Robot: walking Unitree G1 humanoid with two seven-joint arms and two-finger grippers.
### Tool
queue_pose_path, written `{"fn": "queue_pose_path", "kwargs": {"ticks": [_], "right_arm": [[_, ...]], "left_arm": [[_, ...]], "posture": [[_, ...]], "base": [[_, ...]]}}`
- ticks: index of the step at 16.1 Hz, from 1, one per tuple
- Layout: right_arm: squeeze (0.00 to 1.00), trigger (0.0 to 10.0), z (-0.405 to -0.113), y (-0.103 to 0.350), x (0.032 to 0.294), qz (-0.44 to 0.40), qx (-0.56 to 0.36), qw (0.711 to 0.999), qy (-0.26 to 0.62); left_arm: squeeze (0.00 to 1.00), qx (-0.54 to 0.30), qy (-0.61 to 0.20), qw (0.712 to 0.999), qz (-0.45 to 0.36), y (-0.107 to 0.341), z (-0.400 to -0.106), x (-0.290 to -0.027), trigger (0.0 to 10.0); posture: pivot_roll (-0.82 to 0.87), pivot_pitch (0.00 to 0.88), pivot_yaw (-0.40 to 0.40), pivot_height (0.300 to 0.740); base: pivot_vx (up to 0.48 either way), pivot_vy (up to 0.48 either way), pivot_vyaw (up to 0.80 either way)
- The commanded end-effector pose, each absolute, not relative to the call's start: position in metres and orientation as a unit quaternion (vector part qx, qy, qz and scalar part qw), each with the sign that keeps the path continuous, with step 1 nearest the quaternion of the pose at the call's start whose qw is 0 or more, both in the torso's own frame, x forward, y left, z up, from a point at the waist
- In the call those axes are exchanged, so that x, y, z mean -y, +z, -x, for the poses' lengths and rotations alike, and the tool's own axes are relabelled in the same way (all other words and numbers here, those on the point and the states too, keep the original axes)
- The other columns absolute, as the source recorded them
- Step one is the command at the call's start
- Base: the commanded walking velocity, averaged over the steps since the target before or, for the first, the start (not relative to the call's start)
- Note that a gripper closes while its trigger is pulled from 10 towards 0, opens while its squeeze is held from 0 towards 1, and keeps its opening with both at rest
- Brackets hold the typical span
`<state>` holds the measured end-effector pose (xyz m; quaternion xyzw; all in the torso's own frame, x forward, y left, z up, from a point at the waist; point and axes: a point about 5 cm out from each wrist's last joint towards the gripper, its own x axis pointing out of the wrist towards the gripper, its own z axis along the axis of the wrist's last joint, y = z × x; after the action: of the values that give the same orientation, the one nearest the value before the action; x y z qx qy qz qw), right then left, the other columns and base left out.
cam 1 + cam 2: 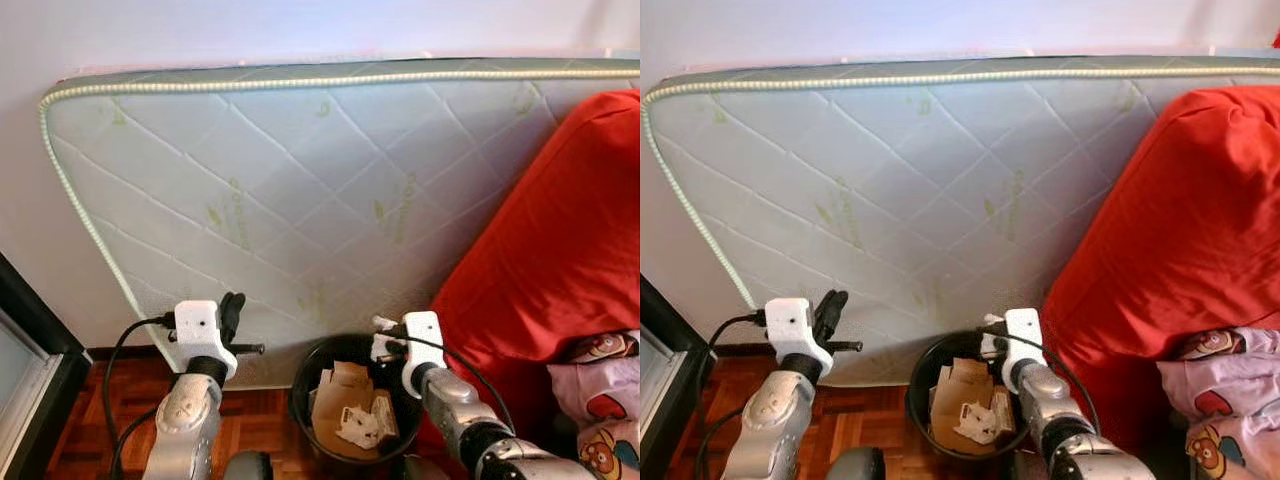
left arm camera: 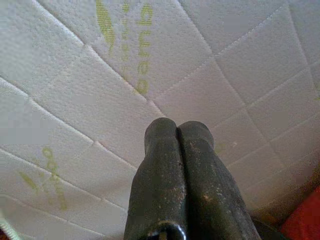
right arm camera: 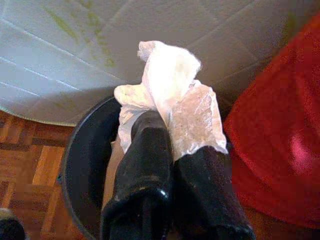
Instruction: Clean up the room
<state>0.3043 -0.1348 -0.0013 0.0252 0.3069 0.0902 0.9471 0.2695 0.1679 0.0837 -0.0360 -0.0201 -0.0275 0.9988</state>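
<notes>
Right wrist view: the right gripper point(image 3: 172, 142) has its two black fingers pressed together on a crumpled white tissue point(image 3: 167, 95), which bunches up over and past the fingertips. Directly beneath the gripper sits a round black bin point(image 3: 82, 165), so the tissue hangs over its mouth. From the head camera the bin point(image 1: 305, 385) already holds torn brown card and a scrap of white paper point(image 1: 358, 428); the tissue itself shows there as a small white wisp, just left of the white wrist camera housing. The bin's near rim shows just above the lower edge of the head views.

The left gripper point(image 2: 177, 131) is raised to the left of the bin, its fingers closed tight against each other with nothing between them, pointing at a quilted pale mattress point(image 1: 300, 190) that leans on the wall just behind the bin. To the right of the right gripper, a large red cushion point(image 1: 560, 240) rests against the mattress; wooden floor point(image 3: 25, 170) lies under the bin.
</notes>
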Motion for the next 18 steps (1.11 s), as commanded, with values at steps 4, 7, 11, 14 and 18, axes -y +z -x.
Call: {"fn": "queue_pose_path", "kwargs": {"ticks": [4, 7, 11, 14, 18], "right_arm": [[0.0, 10.0, -0.315, 0.009, 0.128, -0.035, -0.301, 0.947, 0.109], [0.0, 10.0, -0.317, 0.013, 0.118, -0.037, -0.299, 0.944, 0.133], [0.0, 10.0, -0.315, 0.013, 0.101, -0.031, -0.299, 0.94, 0.161], [0.0, 10.0, -0.315, 0.013, 0.094, -0.026, -0.295, 0.942, 0.16], [0.87, 10.0, -0.323, 0.024, 0.087, -0.024, -0.282, 0.944, 0.167]], "left_arm": [[0.0, 0.028, -0.018, 0.999, 0.031, 0.098, -0.257, -0.166, 10.0], [0.0, 0.025, -0.012, 0.999, 0.033, 0.102, -0.247, -0.163, 10.0], [0.0, 0.016, 0.0, 0.999, 0.038, 0.104, -0.237, -0.161, 10.0], [0.0, 0.008, 0.006, 0.999, 0.04, 0.104, -0.232, -0.161, 10.0], [0.0, 0.001, 0.009, 0.999, 0.041, 0.104, -0.227, -0.16, 10.0]], "posture": [[0.21, 0.077, -0.059, 0.623], [0.22, 0.129, -0.074, 0.623], [0.24, 0.172, -0.091, 0.623], [0.24, 0.189, -0.096, 0.623], [0.24, 0.21, -0.1, 0.623]], "base": [[0.0, 0.0, 0.0], [0.0, 0.0, 0.0], [0.0, 0.0, 0.0], [0.0, 0.0, 0.0], [0.0, 0.0, 0.0]]}}
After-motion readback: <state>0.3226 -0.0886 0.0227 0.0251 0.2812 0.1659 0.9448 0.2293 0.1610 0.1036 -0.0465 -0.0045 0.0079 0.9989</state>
